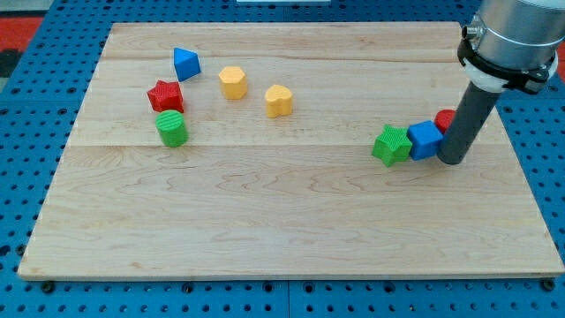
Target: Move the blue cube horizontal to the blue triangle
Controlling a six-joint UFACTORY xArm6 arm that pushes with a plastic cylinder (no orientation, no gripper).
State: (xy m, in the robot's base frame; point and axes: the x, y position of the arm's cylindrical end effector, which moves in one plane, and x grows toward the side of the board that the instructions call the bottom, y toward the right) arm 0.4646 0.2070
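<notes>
The blue cube [425, 140] sits at the board's right, between a green star [390, 145] on its left and my rod on its right. My tip [451, 160] rests on the board right against the cube's right side. The blue triangle [185, 64] lies far off at the view's upper left. A red block [446, 118] is partly hidden behind the rod, at the cube's upper right.
A red star [165, 95] and a green cylinder [172, 129] lie below the blue triangle. A yellow hexagon [232, 82] and a yellow heart-like block [278, 101] sit to its right. The wooden board [291, 221] ends in a blue pegboard surround.
</notes>
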